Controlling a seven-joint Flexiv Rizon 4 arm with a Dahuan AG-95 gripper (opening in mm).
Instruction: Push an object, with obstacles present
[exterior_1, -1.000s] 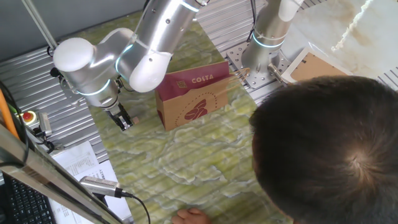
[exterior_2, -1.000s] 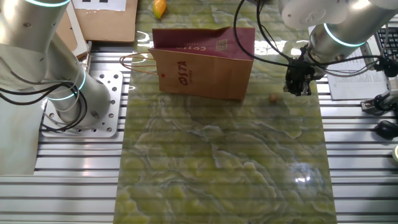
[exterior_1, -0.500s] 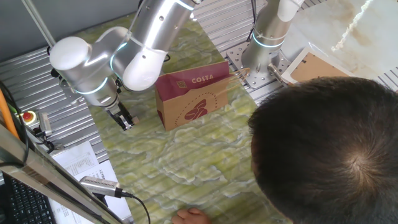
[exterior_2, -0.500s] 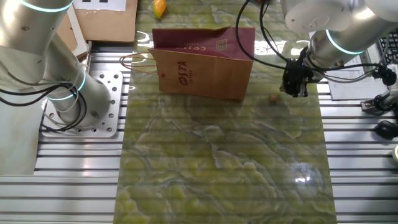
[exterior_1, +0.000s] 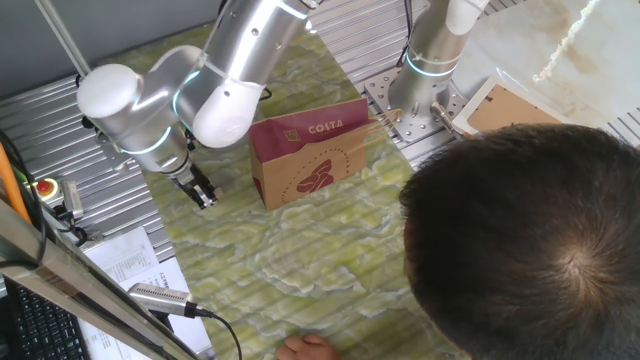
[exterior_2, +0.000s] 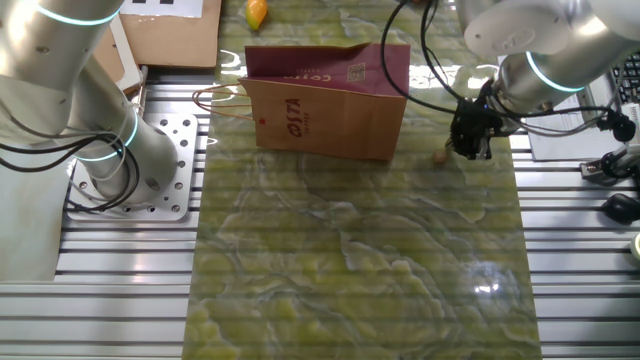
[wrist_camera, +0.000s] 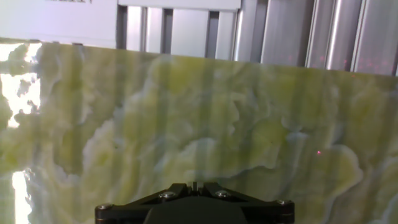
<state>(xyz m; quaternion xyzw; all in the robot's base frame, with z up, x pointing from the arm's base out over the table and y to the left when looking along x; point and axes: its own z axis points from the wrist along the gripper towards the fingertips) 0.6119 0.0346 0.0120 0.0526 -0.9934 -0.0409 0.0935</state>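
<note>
The tiny pale tan cube (exterior_2: 439, 156) lies on the green marble mat, just right of the brown COSTA paper bag (exterior_2: 325, 100). My gripper (exterior_2: 472, 150) hangs low over the mat right beside the cube, on its right, and looks to be touching it or nearly so. In the one fixed view my gripper (exterior_1: 203, 195) is left of the bag (exterior_1: 310, 150), and the cube shows just right of its fingers. In the hand view my gripper (wrist_camera: 194, 185) has its jaws closed together over bare marble, and no cube shows.
An orange-yellow lump (exterior_2: 257, 12) lies behind the bag at the mat's far edge. A cardboard box (exterior_2: 170, 30) and a second arm's base (exterior_2: 130, 160) stand at the left. A person's head (exterior_1: 530, 240) blocks the right of the one fixed view. Ridged metal rails border the mat.
My gripper has moved left across the mat toward the cube, closing the gap to it. The cube and the bag have not visibly moved.
</note>
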